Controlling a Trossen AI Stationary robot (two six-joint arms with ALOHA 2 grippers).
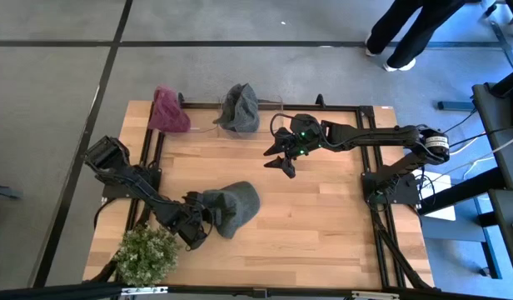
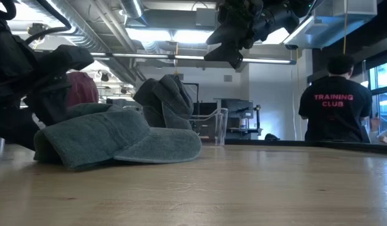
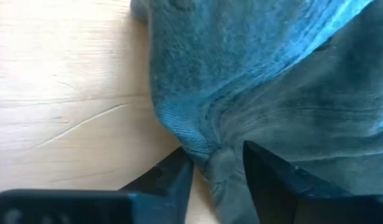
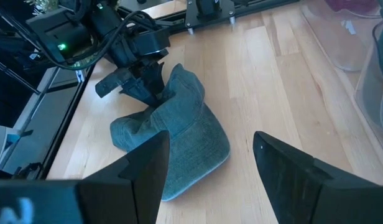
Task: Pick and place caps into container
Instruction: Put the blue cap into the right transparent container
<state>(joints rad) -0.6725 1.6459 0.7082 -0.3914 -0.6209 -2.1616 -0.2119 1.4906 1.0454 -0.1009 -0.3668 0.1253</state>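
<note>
- The left gripper, low in the lower left of the high view, has its two fingers nearly together on a fold at the edge of the grey-green cap; the cloth bunches up between them.
- That cap lies flat on the wooden table, just right of the gripper and below centre in the overhead frame. It looks soft and light, so I'd expect it to sag and dangle once lifted. The pinched edge seems a fair hold, though a thin fold could slip out.
- The right gripper hangs above centre of the overhead frame, fingers spread wide, holding nothing.
- The clear container sits at the top edge of the table, with another grey-green cap draped at its left end.
- The maroon cap rests further left, at the upper left of the table.
- A bushy plant stands at the lower left corner, close to the left arm.
</note>
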